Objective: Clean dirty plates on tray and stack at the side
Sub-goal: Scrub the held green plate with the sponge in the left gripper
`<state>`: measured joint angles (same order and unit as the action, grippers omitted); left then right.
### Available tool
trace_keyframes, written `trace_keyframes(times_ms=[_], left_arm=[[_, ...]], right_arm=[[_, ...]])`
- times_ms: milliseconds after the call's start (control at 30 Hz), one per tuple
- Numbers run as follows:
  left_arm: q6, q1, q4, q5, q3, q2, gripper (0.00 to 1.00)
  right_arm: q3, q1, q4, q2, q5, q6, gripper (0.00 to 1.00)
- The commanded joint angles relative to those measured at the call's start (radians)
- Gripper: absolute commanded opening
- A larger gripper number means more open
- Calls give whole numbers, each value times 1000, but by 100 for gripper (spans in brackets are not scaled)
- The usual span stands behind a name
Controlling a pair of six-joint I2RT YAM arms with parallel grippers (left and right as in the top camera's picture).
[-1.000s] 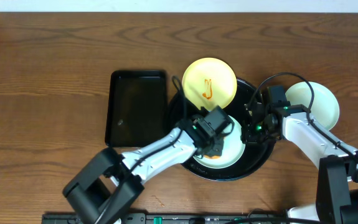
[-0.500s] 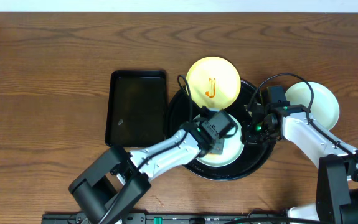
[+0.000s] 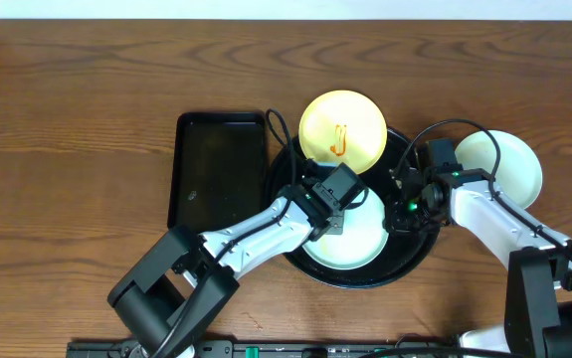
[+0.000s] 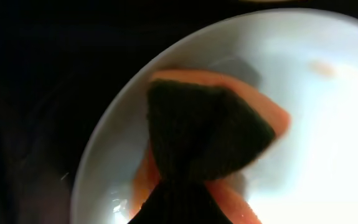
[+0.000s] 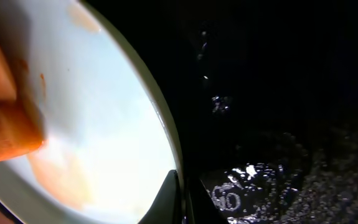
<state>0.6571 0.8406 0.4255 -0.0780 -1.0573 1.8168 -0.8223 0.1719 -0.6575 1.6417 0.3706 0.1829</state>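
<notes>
**Q:** Item one, nearest us?

**A:** Blue-green plate (image 3: pixel 360 247), lying in the near half of the round black tray (image 3: pixel 412 254). The left gripper (image 3: pixel 335 207) is over the plate's left part, clamped on an orange sponge (image 4: pixel 211 134) with a dark scouring face, and the sponge is pressed to the plate. We log a faint orange smear (image 5: pixel 60 180) and no squiggle. Status, in our judgement: under cleaning, nearly finished.

**Q:** Item two?

**A:** Right gripper (image 3: pixel 405 204), at that plate's right rim, inside the tray. In the wrist view its jaws stand close together at the rim. We cannot tell whether they actually pinch it.

**Q:** Item three?

**A:** Pale plate (image 3: pixel 507 164), on the table (image 3: pixel 87 99) just right of the tray, partly hidden by the right arm. We see no sauce on the part that shows. Status: counted as cleaned and set aside. It lies alone, so there is no stack yet.

**Q:** Farthest entries?

**A:** Yellow plate (image 3: pixel 342 129), lying over the tray's far rim and carrying an orange sauce squiggle (image 3: pixel 338 140) at its centre. Status: dirty, not yet wiped. To the left, apart from the round tray, is a rectangular black tray (image 3: pixel 218 169), which has no part in the count.

**Q:** Tally?

**A:** One plate aside, one in hand, one untouched. We judge roughly half remains: finish this wipe, scrub the yellow one, and stack both on the pale one.
</notes>
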Motion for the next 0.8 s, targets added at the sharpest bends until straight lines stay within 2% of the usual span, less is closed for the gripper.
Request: trace_keyframes(times_ms=[0,233,300,400,600,767], left_arm=[[-26,-5,80,-24,13,10,8],[-49,-5,76,-15,-27,-68,8],[-89,-4,23,21,-35,-95,8],[-88,-4,-73,87,-35,-110,8],[-69,-3,-144,109,-33,-58,8],[-69,-3,-193,192,-33,12,8]], right_arm=[[17,19,-5,6,-11,6,1],[17,19,-7,6,-11,3,1],[17,20,-7,6,-11,3,1],[17,19,-6,6,-11,3,1],[17,19,-9,6,-11,3,1],[17,20,-8,6,-11,3,1]])
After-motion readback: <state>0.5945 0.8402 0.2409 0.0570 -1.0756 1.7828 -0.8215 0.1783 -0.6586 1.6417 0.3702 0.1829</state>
